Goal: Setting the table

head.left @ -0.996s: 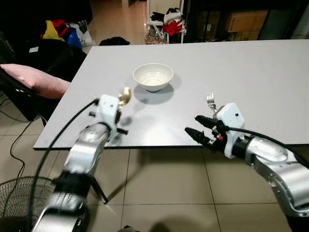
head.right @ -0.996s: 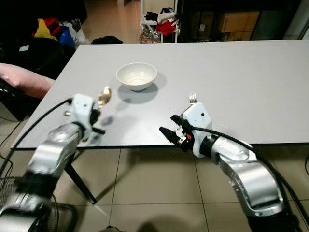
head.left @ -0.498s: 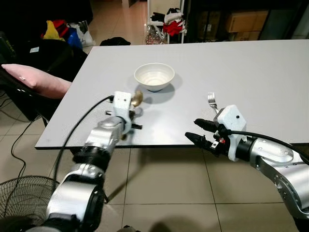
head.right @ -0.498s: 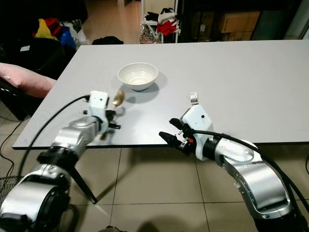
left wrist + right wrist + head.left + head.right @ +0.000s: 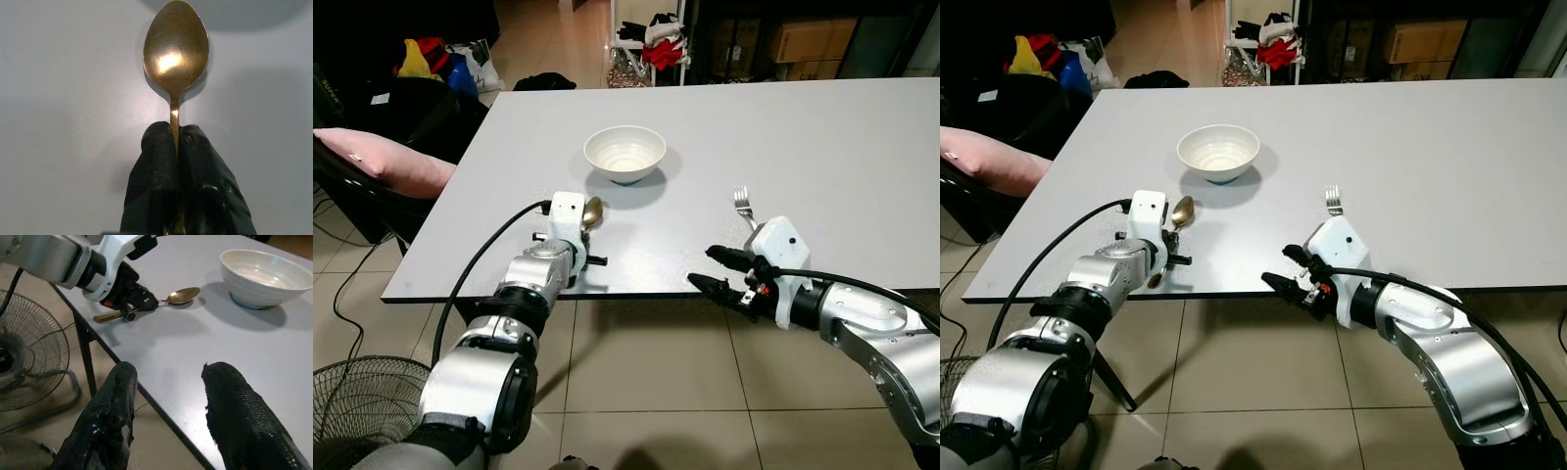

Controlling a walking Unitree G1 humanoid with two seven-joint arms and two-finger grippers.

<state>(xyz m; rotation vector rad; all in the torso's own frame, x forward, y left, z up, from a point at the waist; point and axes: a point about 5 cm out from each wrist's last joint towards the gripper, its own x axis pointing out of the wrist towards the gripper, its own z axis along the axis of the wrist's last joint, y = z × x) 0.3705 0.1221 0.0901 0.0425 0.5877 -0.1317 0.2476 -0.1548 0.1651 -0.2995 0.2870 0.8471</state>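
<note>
Black fingers of the left gripper (image 5: 177,147) pinched tight on the handle of a gold metal spoon (image 5: 175,63), its bowl low over the grey table (image 5: 822,147) just short of a white ribbed ceramic bowl (image 5: 625,154); right gripper (image 5: 168,396) spread open, holding nothing, at the near table edge; silver fork (image 5: 741,205) lying on the table just beyond it; no legible writing.

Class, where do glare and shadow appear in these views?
Left wrist view: bright glare spot on the gold spoon bowl, soft shadow around it. Left eye view: the white bowl casts a shadow on the table. Right wrist view: near fingers look soft.
</note>
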